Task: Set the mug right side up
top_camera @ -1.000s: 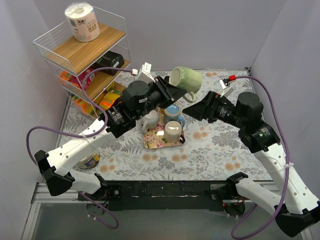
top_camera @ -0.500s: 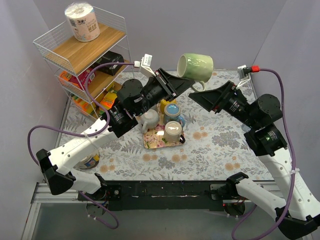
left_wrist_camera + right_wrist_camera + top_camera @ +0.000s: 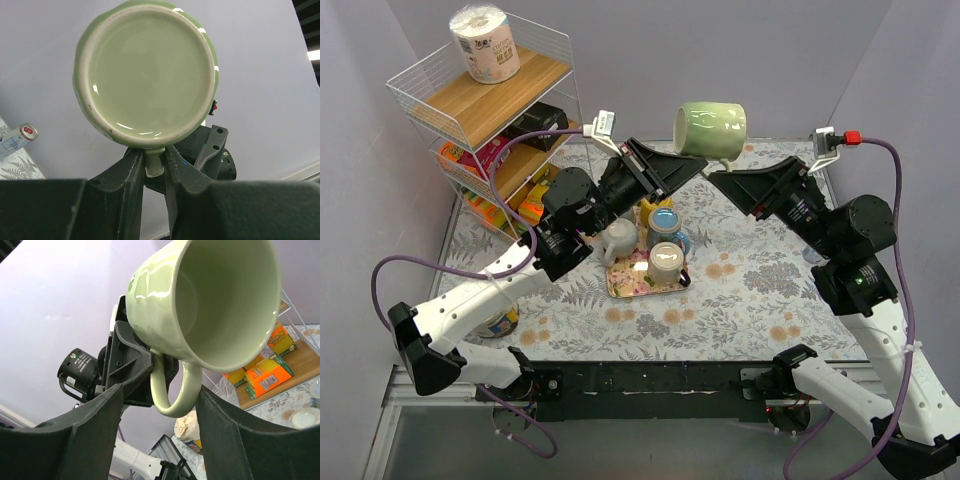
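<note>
Left wrist view: green mug [image 3: 145, 70] base, handle [image 3: 154, 162] clenched in my left jaws. Right wrist view: its mouth, with my right jaws released astride the handle. Both arms are raised high and the mug lies sideways above the bench [image 3: 740, 300].

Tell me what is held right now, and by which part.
The left pincer clamps the green mug by its handle, in the air. The right pincer stands open either side of that handle, gripping nothing.

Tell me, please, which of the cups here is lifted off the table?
The pale green mug, held sideways in the air by the left gripper clamped on its handle; the other cups stand on the tray.
</note>
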### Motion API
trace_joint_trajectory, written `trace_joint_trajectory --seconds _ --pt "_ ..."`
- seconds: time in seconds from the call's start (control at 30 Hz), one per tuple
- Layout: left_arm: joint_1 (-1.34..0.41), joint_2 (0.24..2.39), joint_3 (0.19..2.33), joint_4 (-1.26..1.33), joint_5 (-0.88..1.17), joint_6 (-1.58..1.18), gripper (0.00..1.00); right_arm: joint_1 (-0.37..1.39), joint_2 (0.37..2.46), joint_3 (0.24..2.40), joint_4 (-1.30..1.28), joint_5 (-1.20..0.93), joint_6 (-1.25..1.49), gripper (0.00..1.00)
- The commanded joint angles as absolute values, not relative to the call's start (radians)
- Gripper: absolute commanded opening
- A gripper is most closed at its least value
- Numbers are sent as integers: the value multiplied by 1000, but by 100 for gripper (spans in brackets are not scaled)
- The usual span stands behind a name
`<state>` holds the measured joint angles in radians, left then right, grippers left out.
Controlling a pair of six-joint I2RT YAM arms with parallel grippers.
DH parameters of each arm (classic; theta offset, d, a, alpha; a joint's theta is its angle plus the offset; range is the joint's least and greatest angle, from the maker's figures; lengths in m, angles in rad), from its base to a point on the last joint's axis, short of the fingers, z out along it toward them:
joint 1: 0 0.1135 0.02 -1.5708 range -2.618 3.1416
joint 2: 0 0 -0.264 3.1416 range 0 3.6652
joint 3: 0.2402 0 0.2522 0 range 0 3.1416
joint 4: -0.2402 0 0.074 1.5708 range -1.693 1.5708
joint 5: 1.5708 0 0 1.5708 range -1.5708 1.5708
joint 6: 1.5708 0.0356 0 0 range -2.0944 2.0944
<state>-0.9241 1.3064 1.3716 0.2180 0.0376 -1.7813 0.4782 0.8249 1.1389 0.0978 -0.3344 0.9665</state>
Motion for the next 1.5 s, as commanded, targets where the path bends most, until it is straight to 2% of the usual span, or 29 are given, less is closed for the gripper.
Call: trace_joint_trajectory --seconds 0.0,0.2,0.3,0.33,0.43,0.5,0.53,0.57,0.63,0.67,0.73,0.77,0.97,1.13,1.27,1.47 --pt "-914 1232 1356 344 78 -1795 0 476 825 1167 258 -302 989 64" --pt "-913 1236 1321 413 126 -1828 0 472 851 1196 281 -310 1005 51" --pt "-913 1244 1307 425 144 -1839 0 471 856 1203 278 -311 1005 38" --pt "-913 1249 1302 425 147 -1841 0 471 861 1206 267 -313 1005 26" --pt "-913 1249 1295 417 146 -1839 0 469 868 1219 226 -310 991 2" --pt "-910 1247 1296 384 135 -1830 1 469 868 1226 206 -301 983 1" --pt "-908 1243 1296 376 124 -1822 6 469 867 1226 195 -298 979 1" --pt "-908 1236 1296 365 117 -1815 32 468 864 1226 190 -287 967 1" --pt "-907 1230 1295 333 98 -1790 44 469 864 1239 160 -272 954 1" --pt "-907 1224 1293 327 81 -1784 72 469 865 1246 146 -259 939 1" --pt "-907 1209 1289 281 48 -1764 92 469 873 1271 108 -242 922 1" --pt "-907 1204 1286 237 13 -1755 98 469 877 1282 91 -220 896 1" --pt "-905 1144 1276 -85 -204 -1691 98 469 949 1407 -136 -28 717 1" --pt "-905 1080 1214 -253 -377 -1683 98 465 1086 1436 -271 146 490 1" --pt "-905 1040 1189 -322 -429 -1669 98 457 1187 1418 -250 271 350 1" --pt "-905 1057 1201 -471 -460 -1621 98 413 1342 1365 -107 337 270 1"
